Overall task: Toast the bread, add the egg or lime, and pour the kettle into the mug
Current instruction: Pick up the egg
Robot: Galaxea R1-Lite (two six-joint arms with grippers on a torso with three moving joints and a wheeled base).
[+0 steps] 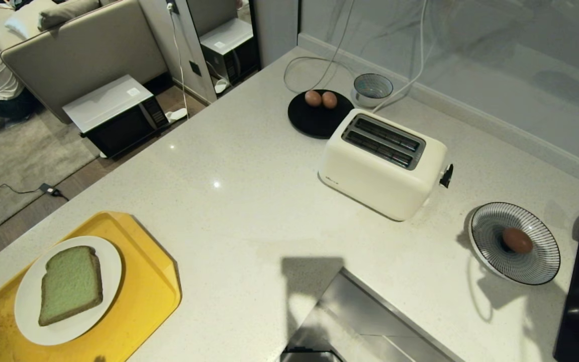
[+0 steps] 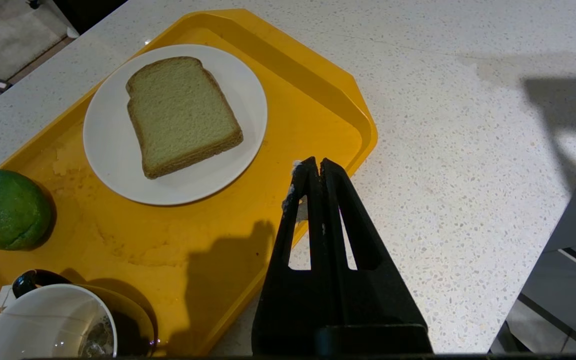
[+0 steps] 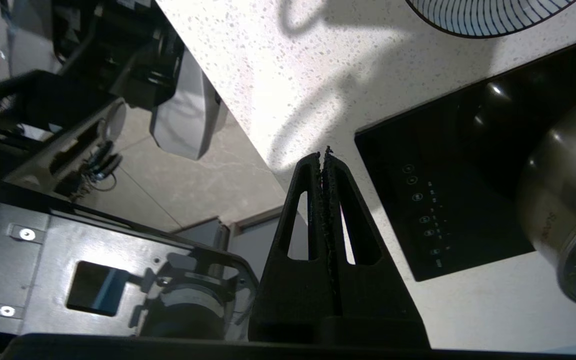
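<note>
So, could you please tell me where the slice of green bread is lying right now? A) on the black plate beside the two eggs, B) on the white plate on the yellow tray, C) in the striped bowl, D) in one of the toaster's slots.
B: the bread lies flat on the white plate, which sits on the yellow tray; the toaster has empty slots.

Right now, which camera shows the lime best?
The left wrist view: the lime shows nearly whole on the yellow tray, beside the white plate. The head view catches only a sliver at its bottom-left corner. The right wrist view does not show it.
</note>
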